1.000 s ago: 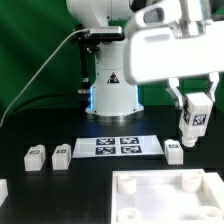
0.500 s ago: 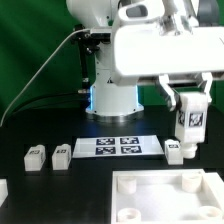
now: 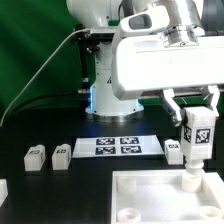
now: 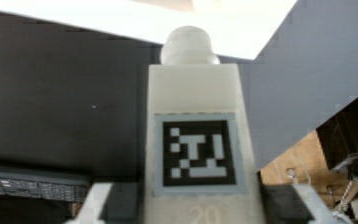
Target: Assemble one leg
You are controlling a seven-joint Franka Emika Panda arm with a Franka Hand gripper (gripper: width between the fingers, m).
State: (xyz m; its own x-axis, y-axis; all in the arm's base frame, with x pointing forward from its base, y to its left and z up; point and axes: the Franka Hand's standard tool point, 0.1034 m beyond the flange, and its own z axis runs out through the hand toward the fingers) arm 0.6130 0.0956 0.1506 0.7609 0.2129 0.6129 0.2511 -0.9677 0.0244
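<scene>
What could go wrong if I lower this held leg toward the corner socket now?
The leg, upright in the fingers, hangs high up, not yet over the corner socket. If its tip is off-centre, it could catch the rim and tilt. A loose leg lies well behind and below it, out of the fingers' reach.

In the exterior view you cannot tell whether the lower tip of the held leg (image 3: pixel 197 140) touches the tray-like piece (image 3: pixel 150 185), whose front the picture's edge cuts off. That leg hides part of 1 loose leg (image 3: pixel 172 152) behind it. The wrist view's edge crops its end nearest the camera.
</scene>
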